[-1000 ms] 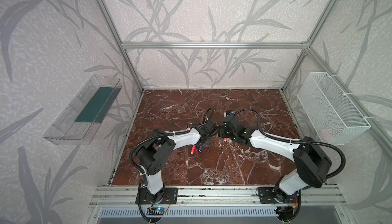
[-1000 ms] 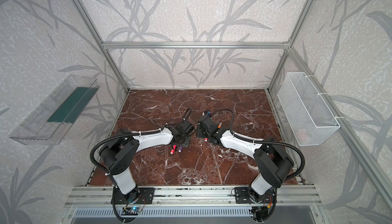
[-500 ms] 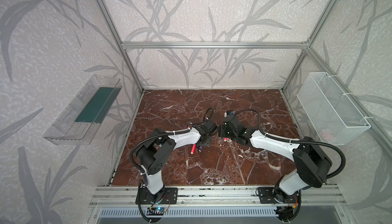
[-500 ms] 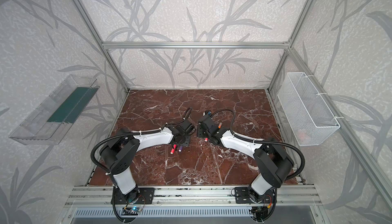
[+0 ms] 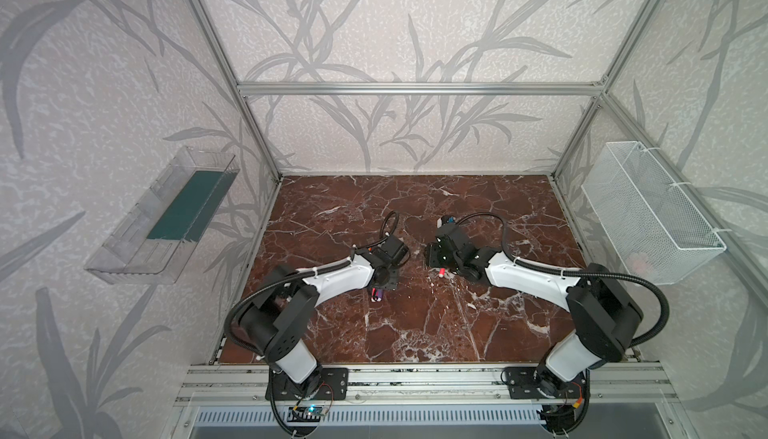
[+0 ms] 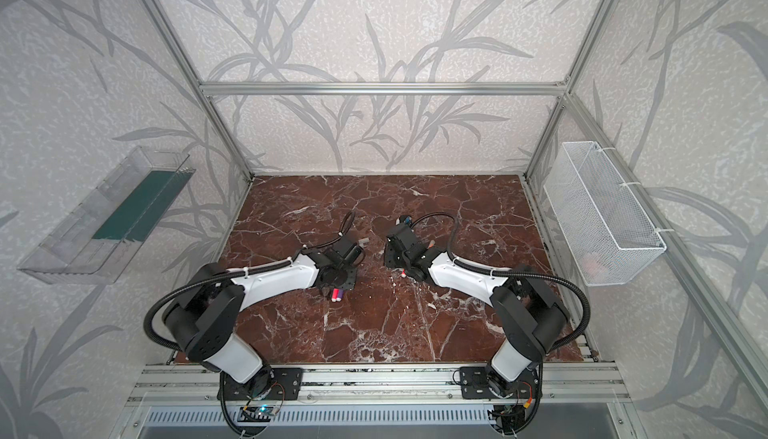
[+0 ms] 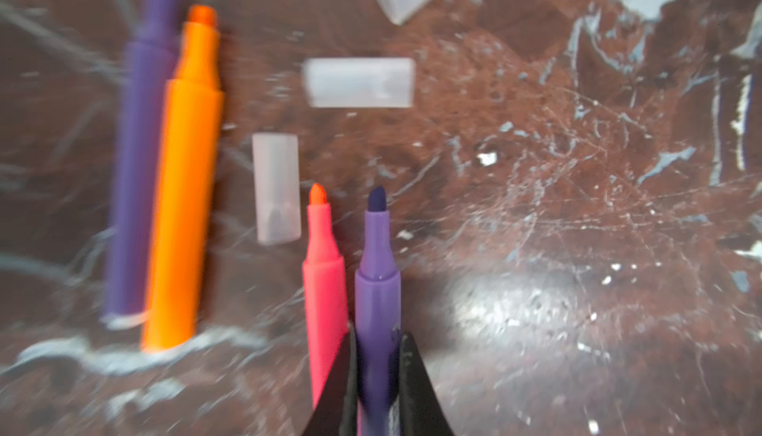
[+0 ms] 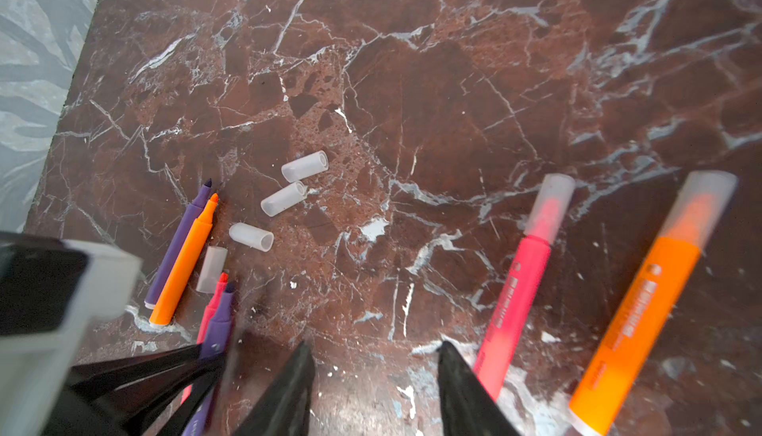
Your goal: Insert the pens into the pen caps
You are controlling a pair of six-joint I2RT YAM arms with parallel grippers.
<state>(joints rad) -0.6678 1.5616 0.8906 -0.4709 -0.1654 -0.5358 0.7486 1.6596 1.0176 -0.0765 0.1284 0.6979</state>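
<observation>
I hold the purple pen clamped in my left pincer, tip bare, over the counter.
A bare pink pen sits just beside it. A second purple pen and a bare orange pen lie touching, near four loose pen caps. My right pincer gapes, holding nothing, next to a capped pink pen and a capped orange pen.

Six pens show in the right wrist view: two purple pens, two orange pens, two pink-red pens. Six pen caps: four loose caps on the table, two fitted caps, one on a pink-red pen and one on an orange pen.
</observation>
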